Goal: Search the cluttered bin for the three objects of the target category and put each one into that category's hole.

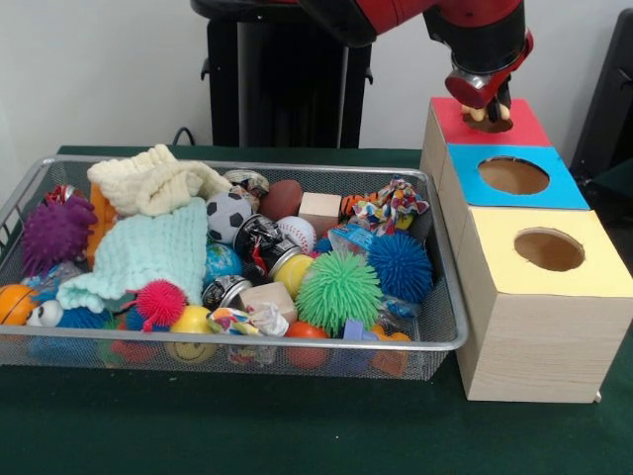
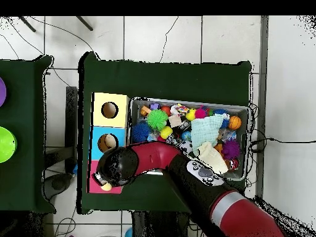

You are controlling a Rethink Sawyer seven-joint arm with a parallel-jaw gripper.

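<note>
A wire bin (image 1: 247, 168) holds a jumble of toys: a green spiky ball (image 1: 338, 289), a blue spiky ball (image 1: 400, 265), a purple spiky ball (image 1: 56, 233), a small soccer ball (image 1: 228, 215), a baseball (image 1: 297, 234), wooden blocks (image 1: 319, 205) and two knitted cloths (image 1: 148, 252). To its right stand three wooden boxes with coloured tops: red (image 1: 524, 127), blue (image 1: 564, 183) and yellow (image 1: 593, 267). My gripper (image 1: 487, 111) hangs low over the red top and partly hides its hole. Something small and brownish shows right beneath it. In the overhead view the arm (image 2: 123, 165) covers most of the red box (image 2: 95, 185).
The blue box's hole (image 1: 513, 175) and the yellow box's hole (image 1: 549, 249) are uncovered. The bin (image 2: 247, 111) sits close against the boxes on the green table (image 1: 297, 426). Beyond the table a black pedestal (image 1: 287, 89) rises behind the bin.
</note>
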